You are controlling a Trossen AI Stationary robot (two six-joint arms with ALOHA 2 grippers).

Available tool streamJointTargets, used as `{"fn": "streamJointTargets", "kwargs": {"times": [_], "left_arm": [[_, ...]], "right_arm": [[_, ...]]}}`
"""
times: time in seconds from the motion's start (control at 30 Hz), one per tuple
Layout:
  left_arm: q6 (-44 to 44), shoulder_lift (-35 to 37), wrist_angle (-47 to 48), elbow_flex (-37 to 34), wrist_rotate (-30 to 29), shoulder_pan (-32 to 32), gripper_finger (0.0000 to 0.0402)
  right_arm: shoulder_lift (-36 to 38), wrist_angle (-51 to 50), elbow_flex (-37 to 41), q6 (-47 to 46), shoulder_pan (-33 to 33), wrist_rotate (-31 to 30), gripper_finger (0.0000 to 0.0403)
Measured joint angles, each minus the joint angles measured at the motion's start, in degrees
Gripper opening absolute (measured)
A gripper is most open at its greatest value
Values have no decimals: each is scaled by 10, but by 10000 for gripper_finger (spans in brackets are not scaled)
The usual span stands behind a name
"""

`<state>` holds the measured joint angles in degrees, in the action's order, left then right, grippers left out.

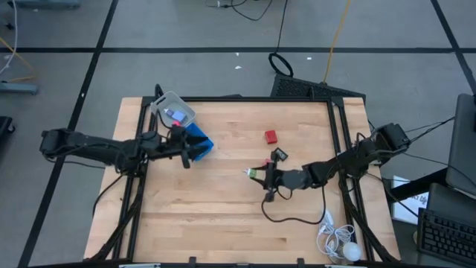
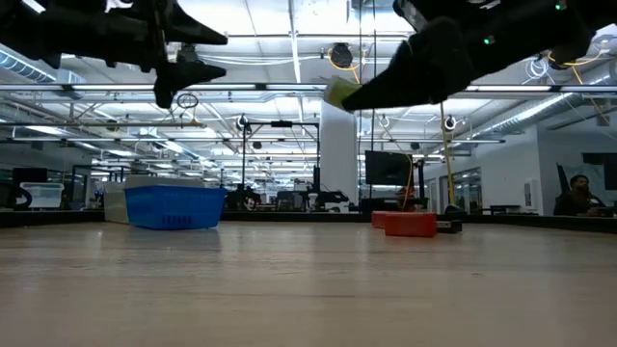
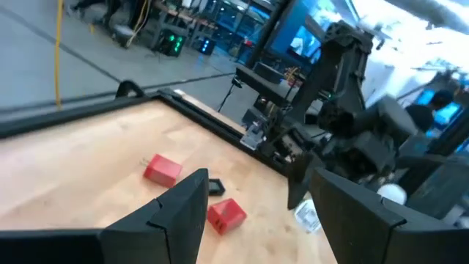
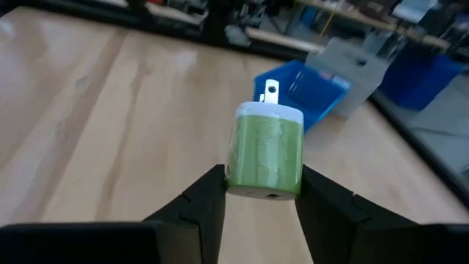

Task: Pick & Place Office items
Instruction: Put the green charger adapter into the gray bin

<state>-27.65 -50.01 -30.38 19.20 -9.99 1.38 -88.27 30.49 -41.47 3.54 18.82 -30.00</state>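
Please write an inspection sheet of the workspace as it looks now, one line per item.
Surface: wooden table, black frame around it.
Job's things: green charger in the right gripper, above the table; red block and a dark piece on the table; blue tray near the left edge, clear box beside it.
Clutter: white corded gadget at the front right corner.
Grippers: left gripper open, raised by the tray, holding nothing; right gripper shut on the green charger, mid-table.
Cables: black cable looping from the right gripper back to the right arm; cables on the floor behind.
Surroundings: open lab hall; a person sits far right.
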Motion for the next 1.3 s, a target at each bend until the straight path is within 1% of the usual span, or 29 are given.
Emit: {"fn": "streamJointTargets", "kwargs": {"times": [0.13, 0.23, 0.3, 0.4, 0.5, 0.6, 0.7, 0.8, 0.9, 0.97, 1.07, 1.17, 1.3], "left_arm": [[61, -46, -46, 0, 1, -2, 241], [102, -78, -78, 0, 2, -10, 241], [125, -100, -101, 0, 17, -15, 241], [165, -132, -158, 0, 56, -24, 241], [208, -167, -218, 0, 91, -36, 241], [252, -197, -255, 1, 100, -48, 241], [277, -227, -251, 11, 97, -57, 241], [280, -258, -252, 34, 97, -63, 241], [280, -285, -253, 69, 97, -64, 241], [278, -300, -252, 92, 98, -64, 241], [264, -318, -249, 122, 110, -64, 241], [253, -331, -226, 140, 139, -67, 241], [274, -350, -214, 155, 145, -79, 241]], "right_arm": [[0, 47, 0, 39, -13, 1, 136], [0, 76, 0, 49, -22, 2, 135], [0, 89, 0, 52, -26, 2, 136], [0, 108, 0, 63, -28, 7, 137], [0, 132, 0, 63, -31, 34, 138], [0, 167, 0, 68, -32, 47, 138], [0, 195, 0, 81, -32, 48, 138], [0, 204, 0, 83, -31, 49, 138], [0, 204, 0, 77, -32, 75, 138], [0, 205, 0, 77, -30, 79, 138], [0, 207, 0, 79, -28, 79, 139], [0, 211, 0, 86, -26, 79, 139], [0, 211, 0, 92, -26, 79, 139]]}}
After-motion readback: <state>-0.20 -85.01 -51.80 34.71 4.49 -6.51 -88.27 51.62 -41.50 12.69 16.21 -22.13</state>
